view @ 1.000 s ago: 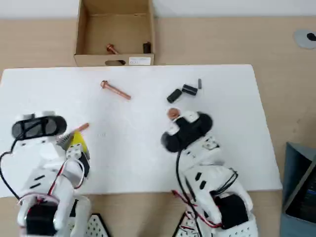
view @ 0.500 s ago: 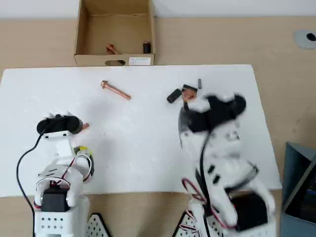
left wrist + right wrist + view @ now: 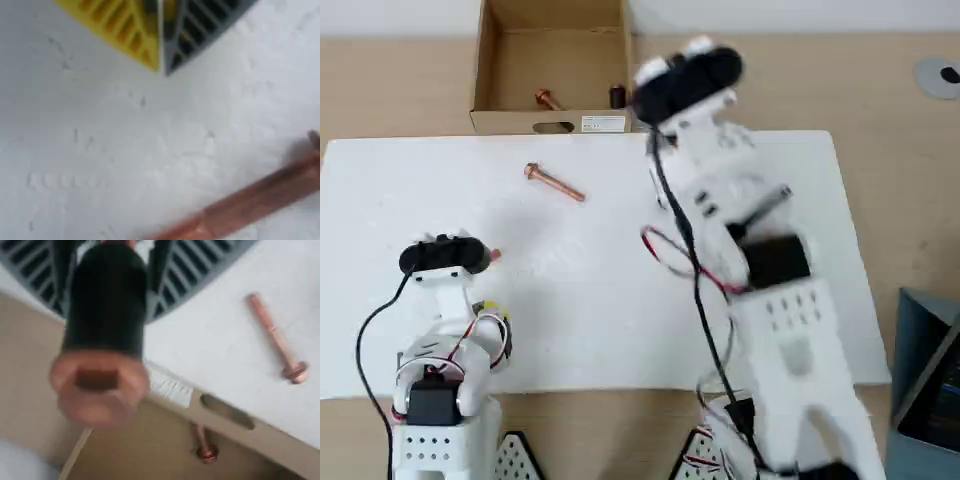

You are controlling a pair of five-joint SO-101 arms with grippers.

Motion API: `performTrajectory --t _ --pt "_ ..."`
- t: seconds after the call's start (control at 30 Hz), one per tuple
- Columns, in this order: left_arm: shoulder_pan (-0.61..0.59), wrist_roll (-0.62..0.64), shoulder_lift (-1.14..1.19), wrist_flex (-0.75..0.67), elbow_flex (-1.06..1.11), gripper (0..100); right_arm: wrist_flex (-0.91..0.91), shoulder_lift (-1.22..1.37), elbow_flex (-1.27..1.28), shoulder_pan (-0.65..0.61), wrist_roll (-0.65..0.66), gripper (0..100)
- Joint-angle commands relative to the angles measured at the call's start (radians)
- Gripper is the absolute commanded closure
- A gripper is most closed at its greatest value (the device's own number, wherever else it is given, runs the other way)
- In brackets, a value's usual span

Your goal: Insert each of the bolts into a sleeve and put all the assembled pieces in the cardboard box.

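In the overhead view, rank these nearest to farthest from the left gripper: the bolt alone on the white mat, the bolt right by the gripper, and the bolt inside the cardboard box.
1. The nearby bolt, poking out right beside the left gripper.
2. The lone bolt, farther out on the white mat.
3. The boxed bolt, inside the cardboard box beyond the mat.
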Motion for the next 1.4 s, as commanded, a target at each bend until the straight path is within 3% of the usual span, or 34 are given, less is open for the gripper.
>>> performTrajectory --t 0.0,0.27,0.53,1.0,1.2,1.37 --pt "-0.012 0.000 -0.005 -0.018 -0.003 100 -0.103 0.143 -0.159 0.016 0.087 98.8" --pt "-0.011 0.000 -0.005 -0.023 -0.003 100 -0.258 0.506 -0.406 0.016 0.250 98.8" --pt "-0.005 0.000 -0.005 -0.023 -0.002 100 -0.351 0.874 -0.713 0.015 0.313 98.8" --pt "-0.003 0.000 -0.005 -0.025 -0.002 100 -0.342 1.383 -1.241 -0.051 0.446 98.5" --pt "-0.003 0.000 -0.005 -0.025 -0.002 100 -0.204 1.458 -1.357 -0.064 0.457 85.3" --pt "-0.005 0.000 -0.005 -0.041 0.002 100 -0.173 1.489 -1.425 -0.071 0.457 85.3"
